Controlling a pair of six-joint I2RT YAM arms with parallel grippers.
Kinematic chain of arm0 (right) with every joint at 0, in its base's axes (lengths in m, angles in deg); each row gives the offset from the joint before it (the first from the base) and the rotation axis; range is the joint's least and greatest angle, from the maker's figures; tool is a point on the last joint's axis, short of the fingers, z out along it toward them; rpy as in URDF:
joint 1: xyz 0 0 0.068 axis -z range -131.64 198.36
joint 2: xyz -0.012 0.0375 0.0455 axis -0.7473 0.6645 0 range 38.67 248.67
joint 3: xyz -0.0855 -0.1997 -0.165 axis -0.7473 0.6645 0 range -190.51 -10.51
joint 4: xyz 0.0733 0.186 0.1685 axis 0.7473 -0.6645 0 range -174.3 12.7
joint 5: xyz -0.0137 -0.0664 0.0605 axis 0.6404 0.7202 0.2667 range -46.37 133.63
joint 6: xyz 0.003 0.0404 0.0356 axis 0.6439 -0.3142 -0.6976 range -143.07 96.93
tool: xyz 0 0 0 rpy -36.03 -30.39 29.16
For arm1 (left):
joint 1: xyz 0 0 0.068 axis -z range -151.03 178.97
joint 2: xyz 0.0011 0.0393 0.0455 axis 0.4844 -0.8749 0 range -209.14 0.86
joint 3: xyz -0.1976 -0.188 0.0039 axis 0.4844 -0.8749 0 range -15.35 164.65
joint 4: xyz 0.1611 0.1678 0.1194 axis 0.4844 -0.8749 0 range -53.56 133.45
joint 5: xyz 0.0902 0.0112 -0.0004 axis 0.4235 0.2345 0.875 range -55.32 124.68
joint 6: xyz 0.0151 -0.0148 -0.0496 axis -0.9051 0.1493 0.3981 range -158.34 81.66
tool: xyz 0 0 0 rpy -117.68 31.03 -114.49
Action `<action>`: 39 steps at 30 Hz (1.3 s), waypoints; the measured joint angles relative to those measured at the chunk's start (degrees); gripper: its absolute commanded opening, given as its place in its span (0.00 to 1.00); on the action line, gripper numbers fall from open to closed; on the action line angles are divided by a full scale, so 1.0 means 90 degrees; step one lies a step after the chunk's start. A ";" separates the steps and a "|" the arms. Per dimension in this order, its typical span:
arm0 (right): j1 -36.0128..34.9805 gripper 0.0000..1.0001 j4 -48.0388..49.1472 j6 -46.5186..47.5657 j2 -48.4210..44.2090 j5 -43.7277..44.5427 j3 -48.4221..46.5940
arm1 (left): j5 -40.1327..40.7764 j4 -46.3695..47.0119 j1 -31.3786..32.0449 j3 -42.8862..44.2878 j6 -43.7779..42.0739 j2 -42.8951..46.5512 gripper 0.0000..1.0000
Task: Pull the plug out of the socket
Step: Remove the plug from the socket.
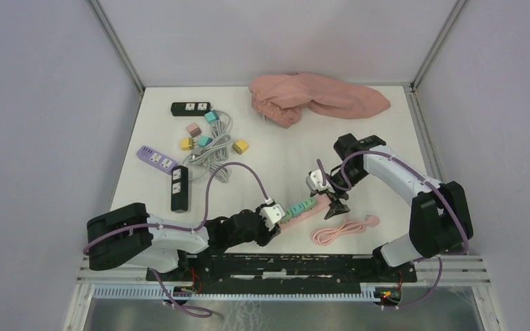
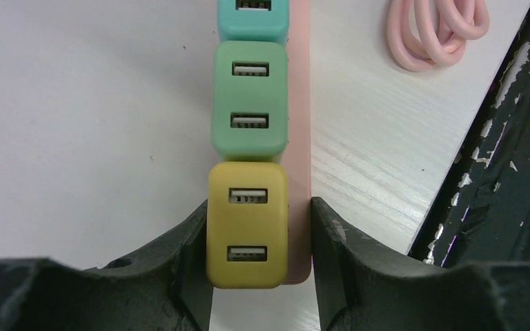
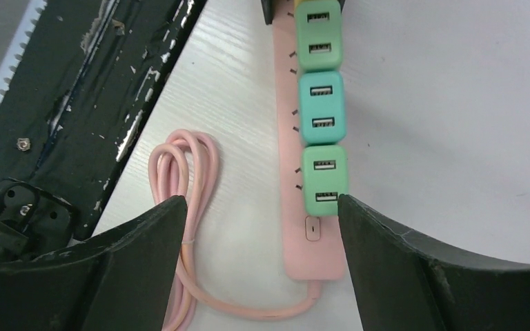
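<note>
Top view. Shows a pink plastic power strip [image 1: 307, 213] on the white worktop [image 1: 283, 152], reaching from left hand [image 1: 277, 219] to right hand [image 1: 336, 209], a coiled pink cable [image 1: 345, 231] just beside the latter.

Left wrist view. Finds the left hand narrow, one finger [image 2: 194, 238] against a yellow square two-port plug [image 2: 247, 224], the other against the strip's edge, pinching both together; a green square plug [image 2: 250, 100] seated just beyond the fingertips.

Right wrist view. Finds the right hand wide, holding nothing, straddling the strip's cable end, a second green plug [image 3: 325, 181] just beside one finger [image 3: 400, 255], well apart from the other.

Probable hazards: closing off-centre, skewing that plug; pulling, dragging the strip from a pinch resting partly on the yellow plug.
</note>
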 measured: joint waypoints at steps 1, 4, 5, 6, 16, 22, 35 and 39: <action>0.0000 0.86 0.0172 -0.0092 -0.0046 0.0080 0.0104 | -0.0051 0.0032 -0.0012 -0.0012 -0.0005 0.0005 0.03; -0.0019 0.85 0.0551 -0.0333 -0.0187 0.0226 0.0345 | -0.0109 0.0087 -0.0019 -0.0015 -0.0005 -0.0046 0.03; -0.0036 0.85 0.0675 -0.0396 -0.0223 0.0260 0.0403 | -0.0109 0.0131 -0.0019 -0.0012 -0.0007 -0.0083 0.03; -0.0056 0.83 0.0804 -0.0466 -0.0250 0.0306 0.0452 | -0.0109 0.0189 -0.0019 -0.0005 -0.0007 -0.0134 0.03; -0.0495 0.68 0.1982 -0.1326 -0.0267 0.0835 0.0682 | -0.0172 0.0491 -0.0049 0.0114 -0.0007 -0.0454 0.03; -0.0699 0.50 0.2465 -0.1659 -0.0187 0.1122 0.0765 | -0.0185 0.0539 -0.0049 0.0117 -0.0012 -0.0486 0.03; -0.0770 0.15 0.2589 -0.1481 -0.0158 0.1348 0.0794 | -0.0194 0.0532 -0.0051 0.0117 -0.0049 -0.0464 0.71; -0.0780 0.12 0.2538 -0.1375 -0.0143 0.1348 0.0770 | -0.0233 0.0561 -0.0049 0.0007 -0.0002 -0.0223 0.88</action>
